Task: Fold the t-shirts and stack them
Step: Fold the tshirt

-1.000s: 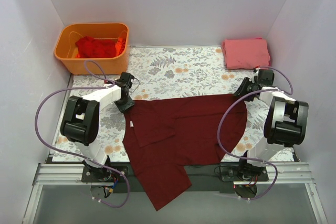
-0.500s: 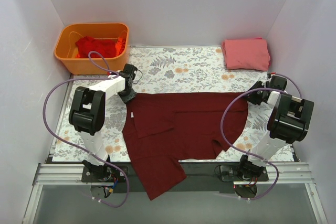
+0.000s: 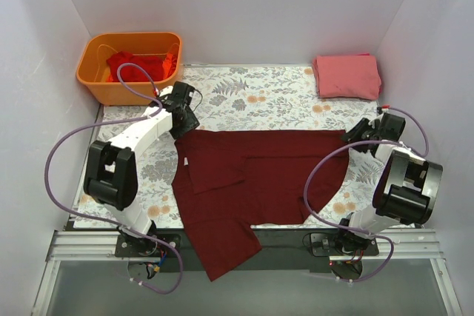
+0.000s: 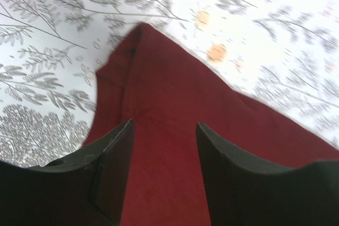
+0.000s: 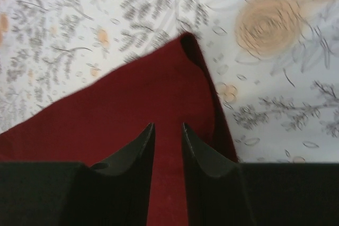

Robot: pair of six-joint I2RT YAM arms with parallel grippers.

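While the maroon shirt point(image 3: 252, 175) lies flat across the table point(image 3: 252, 98), its near sleeve hanging over the front edge, the job looks to be at the folding step, with the far side already folded inward. The left gripper point(image 4: 164, 128) hovers spread over the far-left corner. The right gripper point(image 5: 168, 128), at the far-right corner, is nearly pressed together, and I cannot tell whether it grips cloth. Next, the other side needs pinching and folding inward

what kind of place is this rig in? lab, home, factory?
Most likely a lab test booth, not a home: plain white walls close in three sides, an aluminium rail runs along the near edge, and a floral tablecloth carries staged laundry, a maroon t-shirt and an orange bin.
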